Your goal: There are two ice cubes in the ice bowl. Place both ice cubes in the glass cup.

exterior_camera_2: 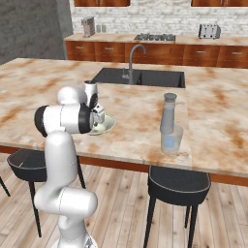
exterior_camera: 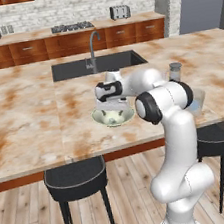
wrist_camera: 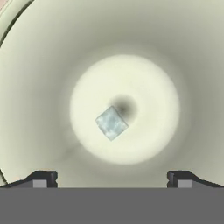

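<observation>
My gripper [wrist_camera: 111,179] hangs open just above the ice bowl [wrist_camera: 39,87], with its fingertips [wrist_camera: 41,178] wide apart. One small pale-blue ice cube [wrist_camera: 111,123] lies near the bowl's centre, ahead of the fingers and untouched. The left base view shows the hand [exterior_camera: 111,104] lowered over the bowl [exterior_camera: 103,117] on the island counter. Off to the right stands the glass cup [exterior_camera_2: 172,140], and a pale-blue ice cube [exterior_camera_2: 169,142] shows inside it. My arm partly hides the glass cup [exterior_camera: 199,100] in the left base view.
A tall grey-topped shaker [exterior_camera_2: 168,114] stands right behind the cup. The sink [exterior_camera_2: 140,77] with its faucet [exterior_camera_2: 131,60] lies beyond the bowl. Black stools [exterior_camera_2: 178,181] sit under the counter's near edge [exterior_camera_2: 145,162].
</observation>
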